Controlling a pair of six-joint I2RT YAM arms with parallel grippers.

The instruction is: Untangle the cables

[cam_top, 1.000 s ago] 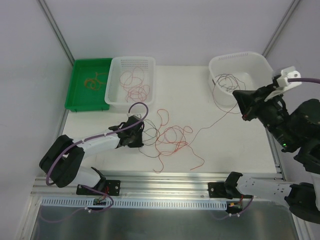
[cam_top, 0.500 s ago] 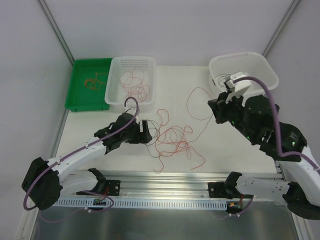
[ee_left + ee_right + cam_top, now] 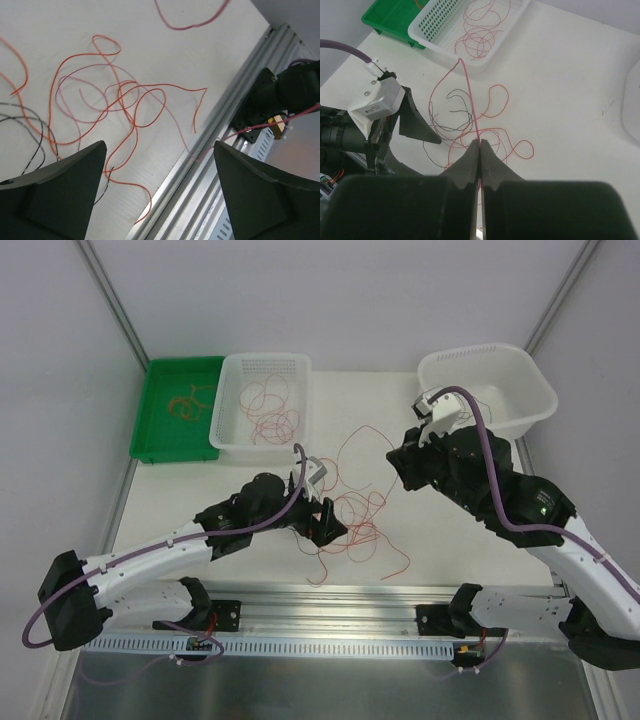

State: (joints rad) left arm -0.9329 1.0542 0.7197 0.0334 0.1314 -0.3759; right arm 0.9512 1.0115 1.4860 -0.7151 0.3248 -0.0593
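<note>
The cables (image 3: 356, 525) lie as a loose tangle of thin red and black wires in the middle of the white table. My left gripper (image 3: 327, 522) sits at the tangle's left edge, open, with nothing between its fingers. In the left wrist view, red loops (image 3: 125, 100) and a black wire (image 3: 30, 131) lie on the table ahead of the spread left gripper (image 3: 159, 145). My right gripper (image 3: 399, 462) hovers up and right of the tangle, shut on a single red cable (image 3: 468, 85) that rises from the closed right gripper (image 3: 480, 145) and arcs over (image 3: 362, 428).
A white perforated basket (image 3: 232, 375) at the back holds red cables. Left of it is a green tray (image 3: 160, 440) with orange-tan ones, and a white bin (image 3: 530, 390) stands at the back right. An aluminium rail (image 3: 210, 165) runs along the table's near edge.
My left gripper has opened and slid right to the tangle's edge. The right arm has swung from the white bin toward the table's middle, shut on the red cable throughout.
</note>
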